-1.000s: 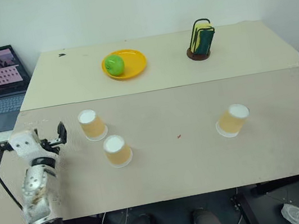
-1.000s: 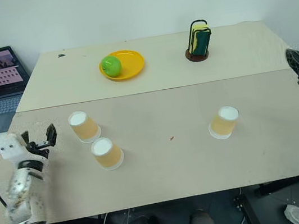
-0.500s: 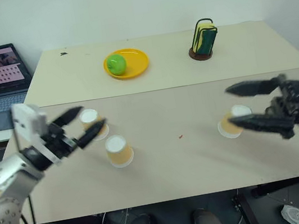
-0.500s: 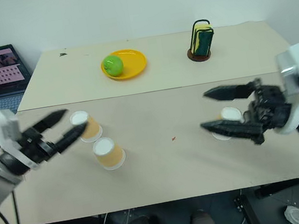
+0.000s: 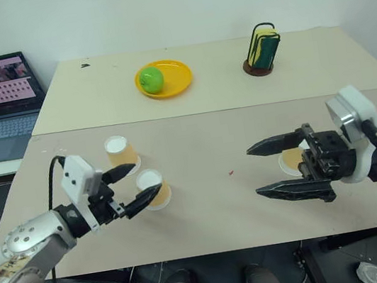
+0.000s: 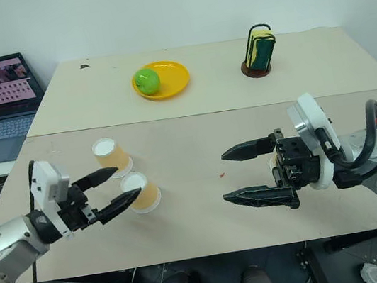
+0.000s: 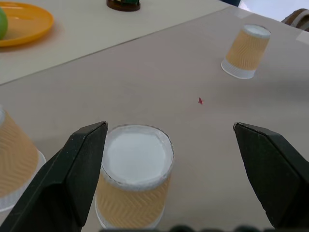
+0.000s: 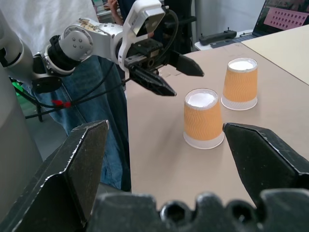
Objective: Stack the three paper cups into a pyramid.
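Both arms have swung in over the worktop [image 5: 208, 217] since a second ago. The left tool [image 5: 133, 187] and right tool [image 5: 268, 170] both gape fully, holding nothing. Two cups [image 5: 121, 154] [image 5: 154, 187] sit beside the left tool; the third cup [image 5: 293, 161] stands behind the right tool. No stacking has begun.

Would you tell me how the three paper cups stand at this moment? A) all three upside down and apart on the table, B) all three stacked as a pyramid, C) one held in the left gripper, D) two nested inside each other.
A: the three paper cups each rest rim-down on the table, none touching another, and both grippers are open and empty.
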Tool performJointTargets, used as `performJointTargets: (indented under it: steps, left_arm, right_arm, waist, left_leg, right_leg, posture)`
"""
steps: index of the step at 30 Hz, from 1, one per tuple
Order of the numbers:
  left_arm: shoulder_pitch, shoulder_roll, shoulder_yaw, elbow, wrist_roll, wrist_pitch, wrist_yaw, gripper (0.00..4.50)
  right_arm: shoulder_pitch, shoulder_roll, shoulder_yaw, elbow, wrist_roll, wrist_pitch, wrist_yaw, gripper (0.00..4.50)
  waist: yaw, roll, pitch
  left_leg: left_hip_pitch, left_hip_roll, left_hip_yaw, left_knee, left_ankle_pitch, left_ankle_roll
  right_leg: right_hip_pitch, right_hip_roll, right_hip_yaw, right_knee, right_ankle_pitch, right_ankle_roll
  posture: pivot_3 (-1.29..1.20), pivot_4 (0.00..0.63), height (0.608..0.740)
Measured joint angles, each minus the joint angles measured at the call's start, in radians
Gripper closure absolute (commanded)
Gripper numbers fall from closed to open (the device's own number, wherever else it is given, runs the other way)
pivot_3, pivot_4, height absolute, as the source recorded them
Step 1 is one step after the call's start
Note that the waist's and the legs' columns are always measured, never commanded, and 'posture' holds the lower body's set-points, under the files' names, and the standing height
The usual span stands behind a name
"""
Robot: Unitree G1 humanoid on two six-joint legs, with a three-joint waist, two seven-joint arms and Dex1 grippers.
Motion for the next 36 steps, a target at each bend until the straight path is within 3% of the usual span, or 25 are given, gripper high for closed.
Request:
performJointTargets:
  steps: [12,18,28,36]
  left_arm:
    - [0.038,-0.032,-0.003,0.076,0.155,-0.105,-0.029,0.05]
    - [0.017,-0.074,-0.099,0.147,0.255,-0.166,-0.043,0.05]
    - [-0.06,-0.131,-0.185,0.186,0.31,-0.171,-0.054,0.05]
    - [-0.101,-0.131,-0.202,0.215,0.324,-0.171,-0.078,0.05]
  right_arm:
    - [-0.023,0.015,0.009,0.002,-0.005,0.0,-0.03,0.0]
    - [-0.019,0.026,0.009,-0.002,-0.008,-0.001,-0.043,0.0]
    - [0.052,-0.003,0.028,-0.035,-0.242,-0.102,-0.05,0.0]
    - [0.072,-0.002,0.028,-0.055,-0.274,-0.11,-0.051,0.0]
  waist:
    - [0.0,0.0,0.0]
    - [0.001,0.0,0.0]
    - [0.0,0.0,0.0]
    - [0.0,0.0,0.0]
  left_leg:
    - [0.0,0.0,0.0,0.0,0.0,0.0]
    - [-0.001,0.0,0.0,0.0,0.0,0.0]
    - [-0.001,0.0,0.0,0.001,0.0,0.0]
    - [-0.001,0.0,0.0,0.001,0.0,0.001]
  right_leg:
    - [-0.001,-0.002,0.0,0.0,0.0,-0.001]
    - [-0.001,-0.003,0.0,0.0,0.0,0.0]
    - [-0.001,0.0,0.0,0.0,0.0,0.0]
    - [-0.001,0.001,-0.001,0.001,0.0,0.0]
  posture:
    - [0.0,0.15,0.726]
    - [0.0,0.15,0.726]
    - [0.0,0.15,0.726]
    - [0.0,0.15,0.726]
